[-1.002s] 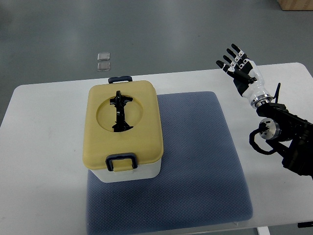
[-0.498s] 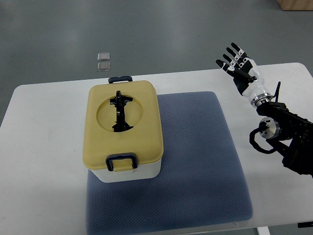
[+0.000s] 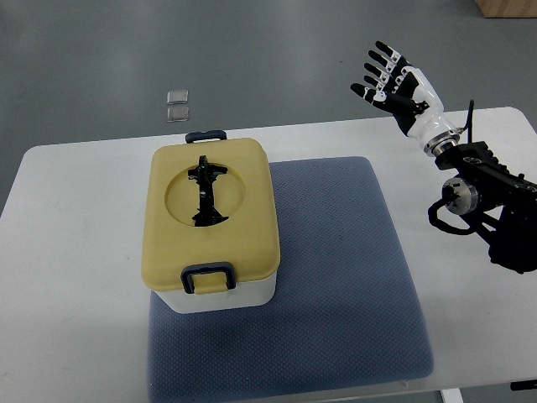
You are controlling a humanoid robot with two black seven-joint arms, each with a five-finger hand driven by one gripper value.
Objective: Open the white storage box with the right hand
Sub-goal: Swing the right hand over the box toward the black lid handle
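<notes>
Partly hidden: storage box (image 3: 214, 235) base.

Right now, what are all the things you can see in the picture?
storage box: one, white body, closed, on the left part of the mat
lid: one, yellow, on top of the box, with a black folded handle in its round dip
latches: two, dark, one at the near edge of the lid, one at the far edge
mat: one, blue-grey, lying on the table under the box
table: one, white
small clear squares: two, on the grey floor beyond the table
right hand: one, black and white, fingers spread, holding nothing, raised past the far right table edge, well apart from the box
</notes>
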